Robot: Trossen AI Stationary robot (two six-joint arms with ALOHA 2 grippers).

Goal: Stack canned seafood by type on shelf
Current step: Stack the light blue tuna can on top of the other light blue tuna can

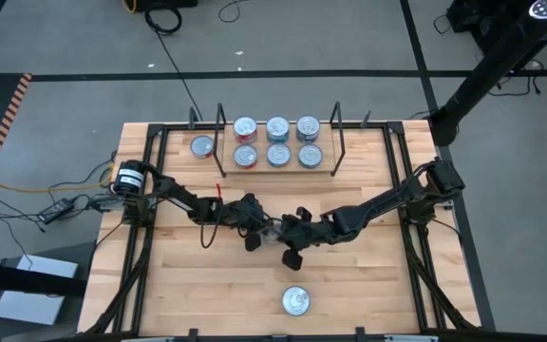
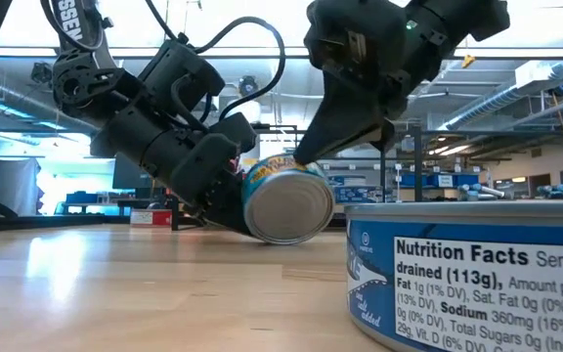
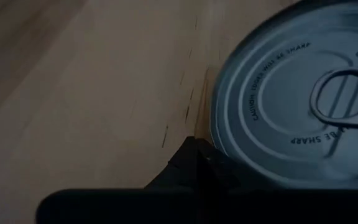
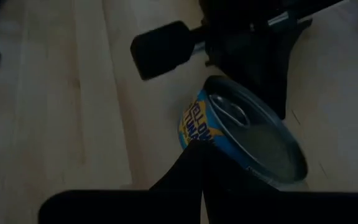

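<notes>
One tin (image 1: 272, 231) with a yellow and blue label stands tilted on its lower rim at mid-table, its pull-tab lid (image 3: 297, 93) facing my left gripper and its plain bottom (image 2: 286, 200) facing the near edge. My left gripper (image 1: 251, 225) is shut on the tin's left. My right gripper (image 1: 295, 236) is shut on its right, reaching over it. Six tins sit in two rows on the shelf (image 1: 278, 170) at the far side. One tin (image 1: 202, 146) lies left of the shelf. Another (image 1: 295, 301) stands near the near edge. My left gripper meets the tilted tin from the table's left, slanting down; one finger (image 4: 260, 62) lies against the tin's lid side (image 4: 272, 134), the other (image 4: 160, 50) shut against that finger. My right gripper comes from the right and above; one fingertip (image 2: 311, 142) rests on the tin's raised upper rim (image 2: 296, 164). The tin's lower rim is on the table.
The blue-labelled tin (image 2: 477, 284) stands close in front of the low camera, on the near side of both grippers. Black frame rails (image 1: 150, 190) run along the tabletop's left and right sides. Bare wood lies between the grippers and the shelf.
</notes>
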